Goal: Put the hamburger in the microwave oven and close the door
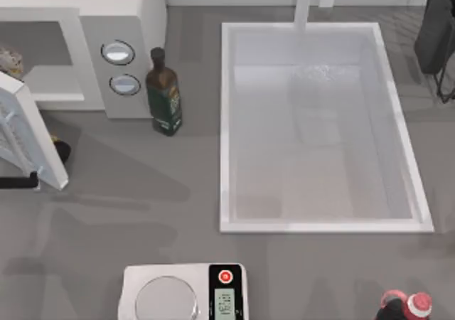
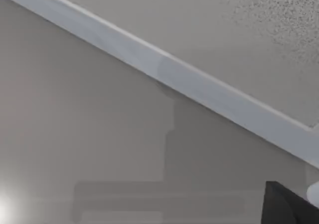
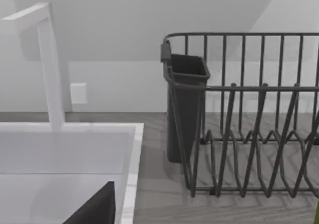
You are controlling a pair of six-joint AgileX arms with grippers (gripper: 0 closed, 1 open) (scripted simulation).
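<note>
The white microwave oven (image 1: 106, 21) stands at the back left with its cavity open. The hamburger (image 1: 8, 61), a pale lump, lies inside the cavity at the picture's left edge. The door (image 1: 25, 131) stands swung out toward the table's front, white-framed, with its frame edge (image 2: 164, 69) and speckled window (image 2: 269, 25) close up in the left wrist view. My left gripper (image 1: 60, 150) shows as a dark part right against the door's outer edge, its arm (image 1: 18, 183) reaching in from the left. A dark wedge of my right gripper (image 3: 94, 209) sits over the sink's corner.
A dark green bottle (image 1: 163, 92) stands just right of the microwave's two dials. The large white sink (image 1: 226, 128) with its faucet (image 1: 306, 3) takes the middle and right. A digital scale (image 1: 185, 291) sits at the front, a red-capped object (image 1: 405, 306) front right, a dark dish rack (image 3: 249, 114) back right.
</note>
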